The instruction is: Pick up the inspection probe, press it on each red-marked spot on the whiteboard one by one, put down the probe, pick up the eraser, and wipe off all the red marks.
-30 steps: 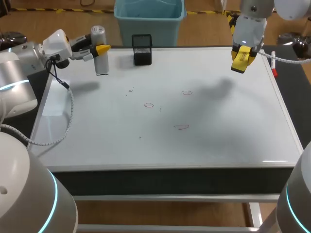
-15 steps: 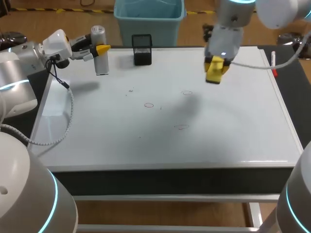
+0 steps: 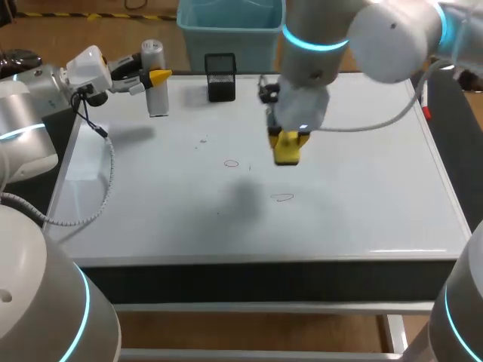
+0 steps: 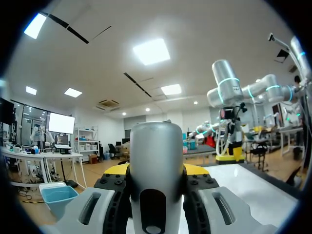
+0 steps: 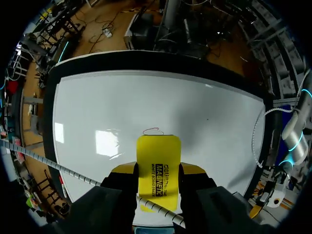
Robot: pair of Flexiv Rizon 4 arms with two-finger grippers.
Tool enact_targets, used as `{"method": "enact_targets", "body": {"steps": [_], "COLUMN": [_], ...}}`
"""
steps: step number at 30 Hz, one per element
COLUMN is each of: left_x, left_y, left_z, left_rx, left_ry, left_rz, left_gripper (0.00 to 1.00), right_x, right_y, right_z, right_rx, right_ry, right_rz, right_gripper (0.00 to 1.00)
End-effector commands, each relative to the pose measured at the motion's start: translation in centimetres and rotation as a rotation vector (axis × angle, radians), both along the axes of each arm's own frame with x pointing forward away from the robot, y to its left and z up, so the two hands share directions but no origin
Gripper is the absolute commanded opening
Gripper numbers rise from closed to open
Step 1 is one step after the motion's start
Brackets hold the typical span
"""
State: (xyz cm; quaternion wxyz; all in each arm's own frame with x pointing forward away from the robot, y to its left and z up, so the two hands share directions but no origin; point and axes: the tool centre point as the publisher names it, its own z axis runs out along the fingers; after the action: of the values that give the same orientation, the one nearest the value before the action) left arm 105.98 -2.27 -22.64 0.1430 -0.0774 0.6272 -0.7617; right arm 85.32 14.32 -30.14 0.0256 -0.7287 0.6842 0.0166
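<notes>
The whiteboard (image 3: 362, 204) bears small red marks; one (image 3: 231, 163) lies left of centre and one (image 3: 283, 197) nearer the front. My right gripper (image 3: 288, 143) hangs over the board's middle, shut on the yellow eraser (image 3: 287, 153). In the right wrist view the eraser (image 5: 158, 161) sits between the fingers of the right gripper (image 5: 157, 170), and a red mark (image 5: 153, 130) shows on the whiteboard (image 5: 97, 102) just ahead of it. At the back left, my left gripper (image 3: 160, 76) is shut on the grey cylindrical probe (image 3: 156, 94). In the left wrist view the probe (image 4: 156, 161) fills my left gripper (image 4: 156, 168).
A black mesh holder (image 3: 220, 75) stands at the board's back edge. A red marker (image 3: 427, 111) lies along the right edge. My right arm's white cable (image 3: 370, 121) hangs over the board's back right.
My right arm has swept from the back right to the board's middle with the eraser, and now covers the red mark that showed there. The left arm and probe have not moved.
</notes>
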Motion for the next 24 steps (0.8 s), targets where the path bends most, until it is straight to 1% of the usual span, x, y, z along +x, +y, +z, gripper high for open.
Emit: {"method": "enact_targets", "body": {"steps": [1, 7, 14, 19, 24], "left_x": [0.0, 0.0, 0.0, 0.0, 0.0], "left_y": [0.0, 0.0, 0.0, 0.0, 0.0], "left_z": [0.1, 0.1, 0.1, 0.1, 0.1], "left_rx": [0.0, 0.0, 0.0, 0.0, 0.0], "left_ry": [-0.001, -0.001, -0.001, -0.001, -0.001], "left_rz": [-0.001, -0.001, -0.001, -0.001, -0.001], "left_gripper": [0.0, 0.0, 0.0, 0.0, 0.0], "right_x": [1.1, 1.7, 2.0, 2.5, 3.1], "right_y": [3.0, 6.0, 8.9, 10.2, 10.8], "right_z": [-1.6, -2.5, -4.5, -5.8, -7.0], "right_rx": [-0.037, -0.039, -0.057, -0.072, -0.08], "right_ry": [0.018, 0.01, 0.027, 0.027, 0.042], "right_rz": [0.021, 0.049, 0.057, 0.078, 0.084], "right_gripper": [0.0, 0.0, 0.0, 0.0, 0.0]}}
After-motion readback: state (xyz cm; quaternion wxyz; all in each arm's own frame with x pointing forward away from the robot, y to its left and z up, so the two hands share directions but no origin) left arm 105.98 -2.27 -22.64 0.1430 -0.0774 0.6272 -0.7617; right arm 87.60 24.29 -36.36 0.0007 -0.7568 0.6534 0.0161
